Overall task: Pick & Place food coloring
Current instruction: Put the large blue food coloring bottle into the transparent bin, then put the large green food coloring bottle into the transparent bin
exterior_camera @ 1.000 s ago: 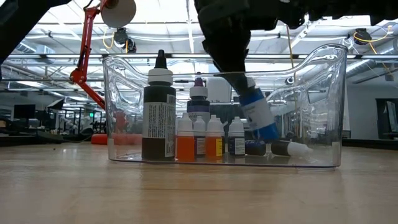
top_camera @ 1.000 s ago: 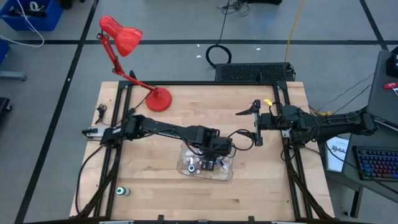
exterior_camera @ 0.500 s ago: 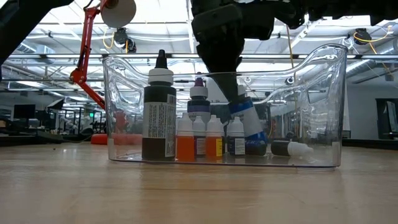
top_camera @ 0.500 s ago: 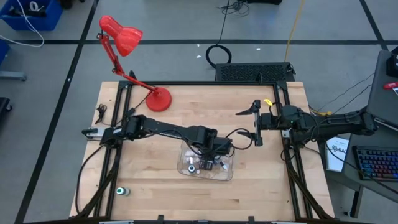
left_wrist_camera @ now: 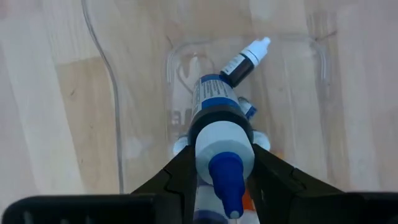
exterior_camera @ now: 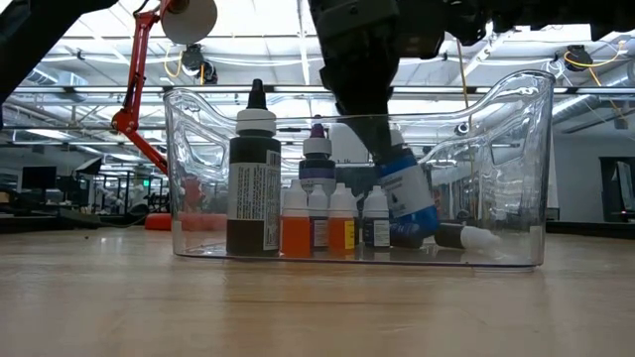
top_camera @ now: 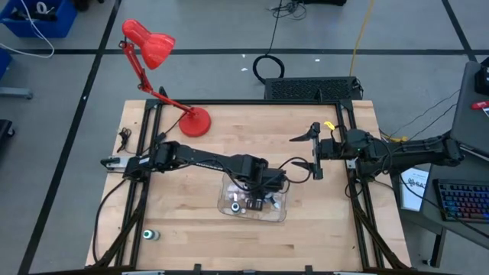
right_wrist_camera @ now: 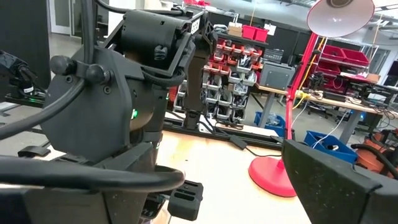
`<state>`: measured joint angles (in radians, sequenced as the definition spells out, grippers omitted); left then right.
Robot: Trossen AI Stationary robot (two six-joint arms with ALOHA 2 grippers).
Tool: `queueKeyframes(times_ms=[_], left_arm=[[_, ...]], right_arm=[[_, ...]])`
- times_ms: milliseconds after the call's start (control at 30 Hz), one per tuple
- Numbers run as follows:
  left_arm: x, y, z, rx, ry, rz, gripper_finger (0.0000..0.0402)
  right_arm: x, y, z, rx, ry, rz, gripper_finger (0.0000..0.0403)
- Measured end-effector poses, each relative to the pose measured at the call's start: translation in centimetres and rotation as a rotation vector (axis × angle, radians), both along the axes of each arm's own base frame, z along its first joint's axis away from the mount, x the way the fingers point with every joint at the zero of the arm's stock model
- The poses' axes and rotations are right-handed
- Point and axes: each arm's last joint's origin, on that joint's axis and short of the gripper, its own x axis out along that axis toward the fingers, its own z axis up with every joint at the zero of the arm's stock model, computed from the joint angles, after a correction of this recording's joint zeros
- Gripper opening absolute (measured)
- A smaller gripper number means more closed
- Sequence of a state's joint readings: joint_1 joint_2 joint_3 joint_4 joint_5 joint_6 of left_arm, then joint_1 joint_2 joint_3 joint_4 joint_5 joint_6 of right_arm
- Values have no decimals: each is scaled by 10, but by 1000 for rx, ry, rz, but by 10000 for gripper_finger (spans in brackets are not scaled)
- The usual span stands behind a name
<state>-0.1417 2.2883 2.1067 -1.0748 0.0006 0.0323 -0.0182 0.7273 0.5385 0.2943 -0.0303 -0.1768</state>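
Blue bottle (exterior_camera: 407, 193) amid small bottles (exterior_camera: 319, 220) in tray (exterior_camera: 516, 119)

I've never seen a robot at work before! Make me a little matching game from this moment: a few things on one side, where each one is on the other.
Things:
1. blue-capped bottle with blue label
2. tall dark bottle with white collar
3. red desk lamp
4. small teal-topped bottle

Places:
A. alone on the bare wood near the table's front left corner
B. gripped by the left gripper over the clear plastic tray
C. on the table's far left part
D. upright inside the tray

Pairs: 1-B, 2-D, 3-C, 4-A
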Motion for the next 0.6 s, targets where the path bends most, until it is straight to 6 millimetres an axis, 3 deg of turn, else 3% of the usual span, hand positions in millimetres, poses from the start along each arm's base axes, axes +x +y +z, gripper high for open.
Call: queueKeyframes(times_ms=[300, 500, 600], left_arm=[[5, 0, 2, -5, -56, 28, 278], [9, -1, 6, 0, -102, 19, 330], [4, 0, 19, 6, -86, 25, 344]], right_arm=[[0, 0, 0, 0, 1, 0, 334], [0, 0, -1, 0, 8, 0, 334], [0, 0, -1, 0, 8, -2, 334]])
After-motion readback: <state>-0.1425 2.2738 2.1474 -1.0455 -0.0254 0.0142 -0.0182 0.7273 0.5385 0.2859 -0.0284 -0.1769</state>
